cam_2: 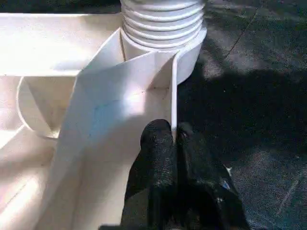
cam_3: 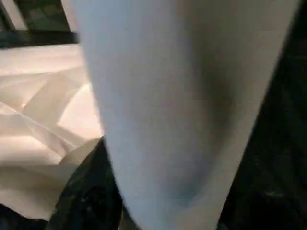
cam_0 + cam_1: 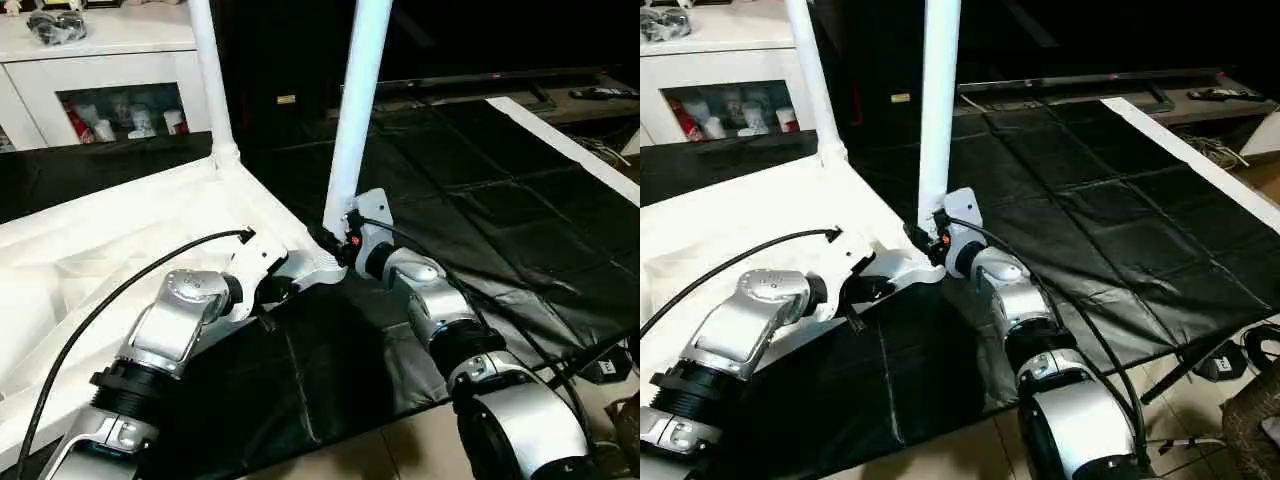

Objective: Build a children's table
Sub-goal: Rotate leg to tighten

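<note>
Fitting legs into the upturned top [image 3: 90, 250], which lies ribbed side up on a black sheet [image 3: 480, 220] over the worktop. Near leg [image 3: 355, 110] stands upright in the near corner socket [image 1: 160, 28]; its ridged base shows seated there in the left wrist view. Far leg [image 3: 210, 75] already stands in the next corner along that edge.

Left gripper [image 1: 173, 136] has its fingers pinched shut on the thin upright rim [image 1: 173, 91] of the top just beside the socket, steadying the corner. Right gripper [image 3: 348, 232] sits low against the near leg's base; the leg crowds its wrist view, and whether its fingers clamp the leg or stand loose around it, cannot tell.

Judgement: second leg is in, probably being tightened or let go. Next move calls for freeing the right hand without tilting the leg, then fetching another leg for the remaining corners; no spare leg in sight.

Around: white cabinet [image 3: 110, 85] with glass front behind the far leg, black cable [image 3: 110, 290] looping over the left forearm. Cable could snag on the rim; the two upright legs crowd any reach across.
</note>
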{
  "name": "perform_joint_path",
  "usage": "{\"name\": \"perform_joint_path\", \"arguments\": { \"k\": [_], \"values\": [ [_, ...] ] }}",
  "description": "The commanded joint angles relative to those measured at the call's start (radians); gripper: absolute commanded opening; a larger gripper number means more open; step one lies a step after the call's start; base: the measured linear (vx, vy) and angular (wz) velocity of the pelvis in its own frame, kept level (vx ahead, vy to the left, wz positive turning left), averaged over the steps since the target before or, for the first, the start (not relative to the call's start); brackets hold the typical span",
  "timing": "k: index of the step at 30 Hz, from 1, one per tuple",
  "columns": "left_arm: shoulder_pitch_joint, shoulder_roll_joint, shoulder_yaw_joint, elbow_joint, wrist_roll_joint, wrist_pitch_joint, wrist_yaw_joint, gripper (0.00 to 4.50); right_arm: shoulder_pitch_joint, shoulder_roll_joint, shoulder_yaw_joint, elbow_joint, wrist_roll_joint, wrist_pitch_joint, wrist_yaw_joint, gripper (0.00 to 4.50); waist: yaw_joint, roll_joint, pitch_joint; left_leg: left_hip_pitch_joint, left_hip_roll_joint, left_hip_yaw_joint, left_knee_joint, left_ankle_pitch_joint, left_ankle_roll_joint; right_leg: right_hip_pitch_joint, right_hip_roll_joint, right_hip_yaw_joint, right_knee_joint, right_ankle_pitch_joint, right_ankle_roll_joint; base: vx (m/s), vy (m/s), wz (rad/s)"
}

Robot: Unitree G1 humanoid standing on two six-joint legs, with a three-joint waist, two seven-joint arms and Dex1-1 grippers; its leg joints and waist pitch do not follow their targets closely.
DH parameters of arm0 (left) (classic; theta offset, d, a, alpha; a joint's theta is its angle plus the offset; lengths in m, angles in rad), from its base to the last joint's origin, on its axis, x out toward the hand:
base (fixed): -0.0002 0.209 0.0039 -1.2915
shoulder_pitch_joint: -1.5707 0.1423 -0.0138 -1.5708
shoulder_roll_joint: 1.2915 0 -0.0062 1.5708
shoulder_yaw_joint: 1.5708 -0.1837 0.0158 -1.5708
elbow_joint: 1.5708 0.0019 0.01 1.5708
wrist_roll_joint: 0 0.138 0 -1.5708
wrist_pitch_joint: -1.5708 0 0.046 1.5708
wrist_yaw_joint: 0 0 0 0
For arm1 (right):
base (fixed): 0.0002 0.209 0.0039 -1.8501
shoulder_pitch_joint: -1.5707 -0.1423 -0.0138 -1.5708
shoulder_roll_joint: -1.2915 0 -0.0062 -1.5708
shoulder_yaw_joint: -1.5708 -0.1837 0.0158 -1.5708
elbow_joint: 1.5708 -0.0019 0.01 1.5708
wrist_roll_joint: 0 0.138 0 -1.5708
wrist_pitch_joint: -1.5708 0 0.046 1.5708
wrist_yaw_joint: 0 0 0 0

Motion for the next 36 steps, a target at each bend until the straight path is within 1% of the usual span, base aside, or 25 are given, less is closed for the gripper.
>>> {"name": "perform_joint_path", "arguments": {
  "k": [1, 2, 3, 4, 5, 6, 7, 8, 9, 10, 12, 14, 15, 17, 18, 19, 22, 23, 25, 26, 27, 29, 31, 33, 36],
  "values": [
    [-0.026, -0.018, -0.010, -0.051, -0.028, -0.018, -0.014, 0.00, 0.046, 0.008, 0.014, 0.087, -0.011, 0.052, 0.000, 2.92, 0.006, 0.020, -0.051, -0.008, 0.029, -0.008, -0.065, -0.247, 0.013, 0.043, -0.073, 0.060, -0.072, -0.256, -0.191, 0.000, 0.000, 0.00],
    [-0.038, -0.016, -0.009, -0.028, -0.026, -0.042, -0.015, 0.00, 0.052, 0.005, 0.012, 0.084, -0.013, 0.046, 0.008, 3.02, 0.006, 0.030, -0.052, -0.008, 0.028, -0.007, -0.064, -0.236, 0.014, 0.044, -0.070, 0.060, -0.070, -0.218, -0.201, 0.000, 0.000, 0.00],
    [-0.043, -0.014, -0.008, -0.019, -0.025, -0.051, -0.014, 0.00, 0.053, 0.004, 0.010, 0.084, -0.014, 0.041, 0.013, 3.10, 0.007, 0.026, -0.056, -0.010, 0.028, -0.007, -0.062, -0.217, 0.016, 0.048, -0.070, 0.059, -0.064, -0.180, -0.211, 0.000, 0.000, 0.00],
    [-0.049, -0.010, -0.010, -0.007, -0.022, -0.064, -0.017, 0.00, 0.054, 0.002, 0.007, 0.084, -0.015, 0.039, 0.019, 3.29, 0.008, 0.027, -0.059, -0.012, 0.026, -0.006, -0.058, -0.187, 0.023, 0.050, -0.070, 0.060, -0.058, -0.131, -0.222, 0.000, 0.000, 0.00],
    [-0.053, -0.007, -0.010, 0.000, -0.022, -0.069, -0.018, 0.00, 0.055, -0.001, 0.007, 0.084, -0.020, 0.032, 0.022, 3.29, 0.009, 0.026, -0.061, -0.013, 0.026, -0.005, -0.056, -0.171, 0.027, 0.051, -0.069, 0.060, -0.055, -0.106, -0.228, 0.000, 0.000, 0.00],
    [-0.057, -0.004, -0.009, 0.006, -0.022, -0.072, -0.020, 0.00, 0.057, -0.002, 0.007, 0.080, -0.021, 0.024, 0.038, 3.43, 0.010, 0.031, -0.060, -0.015, 0.026, -0.005, -0.055, -0.157, 0.035, 0.049, -0.068, 0.058, -0.053, -0.086, -0.237, 0.000, 0.000, 0.00],
    [-0.059, -0.002, -0.008, 0.009, -0.022, -0.073, -0.021, 0.00, 0.058, -0.006, 0.011, 0.079, -0.026, 0.021, 0.040, 3.43, 0.011, 0.031, -0.061, -0.014, 0.027, -0.004, -0.054, -0.155, 0.037, 0.048, -0.068, 0.057, -0.055, -0.082, -0.240, 0.000, 0.000, 0.00],
    [-0.064, 0.004, -0.007, 0.018, -0.023, -0.077, -0.025, 0.00, 0.065, -0.013, 0.012, 0.068, -0.023, 0.021, 0.070, 3.53, 0.013, 0.030, -0.061, -0.018, 0.027, -0.004, -0.052, -0.147, 0.041, 0.051, -0.069, 0.058, -0.050, -0.062, -0.247, 0.000, 0.000, 0.00],
    [-0.067, 0.006, -0.007, 0.023, -0.023, -0.079, -0.027, 0.00, 0.069, -0.017, 0.009, 0.061, -0.016, 0.025, 0.089, 3.64, 0.012, 0.028, -0.060, -0.019, 0.026, -0.004, -0.052, -0.146, 0.044, 0.053, -0.068, 0.057, -0.050, -0.064, -0.246, 0.000, 0.000, 0.00],
    [-0.070, 0.009, -0.007, 0.029, -0.022, -0.082, -0.029, 0.00, 0.072, -0.023, 0.009, 0.054, -0.018, 0.019, 0.089, 3.73, 0.014, 0.032, -0.058, -0.018, 0.026, -0.003, -0.051, -0.157, 0.049, 0.050, -0.070, 0.057, -0.052, -0.086, -0.246, 0.000, 0.000, 0.00],
    [-0.075, 0.014, -0.008, 0.038, -0.021, -0.089, -0.035, 0.00, 0.085, -0.034, 0.006, 0.032, -0.011, 0.010, 0.110, 3.96, 0.016, 0.032, -0.056, -0.018, 0.028, -0.003, -0.052, -0.172, 0.047, 0.051, -0.073, 0.058, -0.058, -0.132, -0.235, 0.000, 0.000, 0.00],
    [-0.083, 0.026, -0.014, 0.058, -0.020, -0.110, -0.054, 0.00, 0.120, -0.060, 0.006, -0.024, 0.000, -0.003, 0.156, 4.02, 0.019, 0.033, -0.056, -0.018, 0.027, -0.003, -0.051, -0.169, 0.048, 0.051, -0.071, 0.058, -0.059, -0.137, -0.228, 0.000, 0.000, 0.00],
    [-0.085, 0.030, -0.016, 0.065, -0.020, -0.117, -0.062, 0.00, 0.133, -0.069, 0.005, -0.044, 0.004, -0.003, 0.169, 4.19, 0.022, 0.033, -0.056, -0.018, 0.027, -0.003, -0.051, -0.167, 0.050, 0.051, -0.072, 0.058, -0.059, -0.138, -0.223, 0.000, 0.000, 0.00],
    [-0.089, 0.035, -0.018, 0.078, -0.021, -0.131, -0.074, 0.00, 0.150, -0.092, 0.017, -0.066, -0.014, -0.024, 0.168, 4.30, 0.024, 0.033, -0.057, -0.017, 0.029, -0.003, -0.050, -0.161, 0.052, 0.051, -0.072, 0.058, -0.057, -0.128, -0.225, 0.000, 0.000, 0.00],
    [-0.093, 0.039, -0.019, 0.090, -0.021, -0.146, -0.081, 0.00, 0.165, -0.106, 0.016, -0.089, -0.013, -0.026, 0.177, 4.46, 0.029, 0.033, -0.058, -0.017, 0.026, -0.002, -0.048, -0.142, 0.055, 0.051, -0.069, 0.057, -0.057, -0.108, -0.228, 0.000, 0.000, 0.00],
    [-0.096, 0.043, -0.022, 0.102, -0.021, -0.156, -0.090, 0.00, 0.181, -0.121, 0.015, -0.119, -0.012, -0.005, 0.183, 4.46, 0.030, 0.034, -0.059, -0.017, 0.027, -0.002, -0.047, -0.140, 0.056, 0.051, -0.071, 0.058, -0.054, -0.099, -0.231, 0.000, 0.000, 0.00],
    [-0.104, 0.056, -0.035, 0.139, -0.020, -0.207, -0.129, 0.00, 0.243, -0.175, 0.008, -0.243, 0.018, 0.029, 0.259, 4.46, 0.034, 0.031, -0.058, -0.020, 0.024, -0.002, -0.046, -0.136, 0.065, 0.055, -0.069, 0.057, -0.055, -0.100, -0.226, 0.000, 0.000, 0.00],
    [-0.104, 0.058, -0.037, 0.143, -0.020, -0.214, -0.135, 0.00, 0.250, -0.182, 0.007, -0.259, 0.022, 0.031, 0.270, 4.46, 0.039, 0.033, -0.059, -0.018, 0.025, -0.002, -0.044, -0.136, 0.068, 0.055, -0.069, 0.057, -0.057, -0.101, -0.219, 0.000, 0.000, 0.00],
    [-0.110, 0.066, -0.048, 0.171, -0.022, -0.252, -0.171, 0.00, 0.293, -0.228, 0.004, -0.355, 0.047, 0.045, 0.341, 4.46, 0.043, 0.032, -0.059, -0.020, 0.024, -0.003, -0.043, -0.129, 0.077, 0.058, -0.068, 0.057, -0.054, -0.100, -0.210, 0.000, 0.000, 0.00],
    [-0.112, 0.068, -0.050, 0.178, -0.022, -0.262, -0.179, 0.00, 0.303, -0.239, 0.003, -0.379, 0.055, 0.053, 0.357, 4.46, 0.043, 0.032, -0.058, -0.021, 0.024, -0.002, -0.043, -0.131, 0.078, 0.055, -0.069, 0.055, -0.056, -0.112, -0.207, 0.000, 0.000, 0.00],
    [-0.114, 0.072, -0.055, 0.188, -0.024, -0.287, -0.199, 0.00, 0.310, -0.255, 0.002, -0.403, 0.064, 0.063, 0.379, 4.46, 0.045, 0.036, -0.057, -0.020, 0.023, -0.002, -0.043, -0.135, 0.079, 0.054, -0.068, 0.054, -0.060, -0.129, -0.204, 0.000, 0.000, 0.00],
    [-0.119, 0.084, -0.072, 0.209, -0.025, -0.336, -0.250, 0.00, 0.320, -0.300, 0.015, -0.447, 0.062, 0.071, 0.422, 4.46, 0.044, 0.037, -0.057, -0.019, 0.024, -0.003, -0.043, -0.137, 0.076, 0.053, -0.068, 0.054, -0.061, -0.139, -0.206, 0.000, 0.000, 0.00],
    [-0.124, 0.099, -0.090, 0.227, -0.025, -0.362, -0.298, 0.00, 0.319, -0.338, 0.031, -0.482, 0.053, 0.084, 0.465, 4.46, 0.050, 0.035, -0.059, -0.018, 0.025, -0.002, -0.041, -0.130, 0.078, 0.053, -0.066, 0.054, -0.058, -0.126, -0.208, 0.000, 0.000, 0.00],
    [-0.129, 0.112, -0.107, 0.245, -0.021, -0.407, -0.342, 0.00, 0.320, -0.359, 0.042, -0.521, 0.057, 0.121, 0.502, 4.46, 0.061, 0.037, -0.060, -0.016, 0.027, -0.001, -0.039, -0.123, 0.081, 0.052, -0.066, 0.054, -0.055, -0.102, -0.214, 0.000, 0.000, 0.00],
    [-0.138, 0.135, -0.142, 0.275, -0.009, -0.490, -0.420, 0.00, 0.301, -0.380, 0.078, -0.545, 0.054, 0.150, 0.563, 4.46, 0.068, 0.040, -0.060, -0.015, 0.028, -0.002, -0.040, -0.141, 0.075, 0.051, -0.067, 0.052, -0.055, -0.115, -0.213, 0.000, 0.000, 0.00]
  ]
}}
